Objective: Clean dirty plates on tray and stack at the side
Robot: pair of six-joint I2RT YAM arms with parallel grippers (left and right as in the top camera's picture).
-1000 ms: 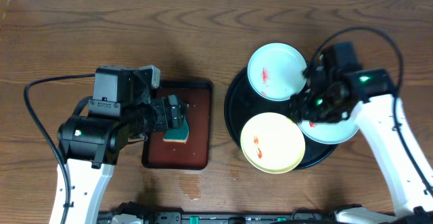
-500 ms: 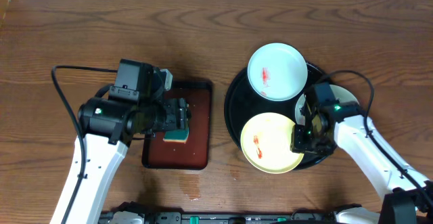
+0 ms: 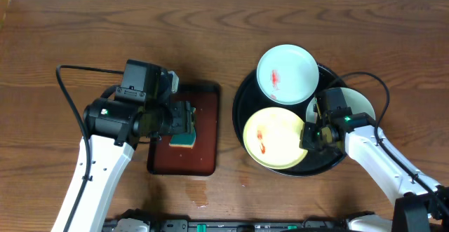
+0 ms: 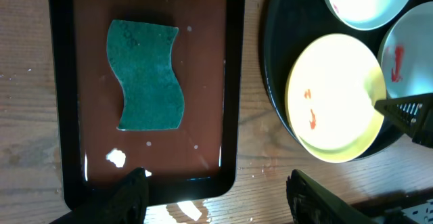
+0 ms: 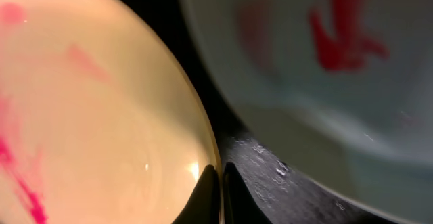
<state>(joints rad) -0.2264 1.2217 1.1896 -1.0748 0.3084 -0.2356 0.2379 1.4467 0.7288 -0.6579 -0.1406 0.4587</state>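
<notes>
Overhead and wrist views, contents listed from the grippers outward.

Right gripper (image 3: 311, 134): jaws brought together at the right-hand edge of the yellow plate (image 3: 275, 137). In the right wrist view the two dark tips (image 5: 218, 183) meet just where the plate's rim runs in, so they appear to pinch that rim, though the close blur leaves it short of certain.

Left gripper (image 4: 220, 200): jaws standing wide apart, nothing between them, poised over the near end of the reddish-brown tray (image 3: 203, 155).

Yellow plate: lies in the front of the black tray (image 3: 242, 106), red smears on its left half.

Upper mint plate (image 3: 287, 74): at the tray's far side, overlapping the rim, a red smear left of its centre.

Second mint plate (image 3: 361, 106): at the tray's right side, partly under the right arm, just beside the yellow plate; a red smear shows in the right wrist view (image 5: 338, 28).

Sponge (image 4: 147, 75): teal, wavy-edged, flat in the reddish-brown tray, whose floor shines wet.

Table (image 3: 210, 36): dark wood, both trays side by side on it.
</notes>
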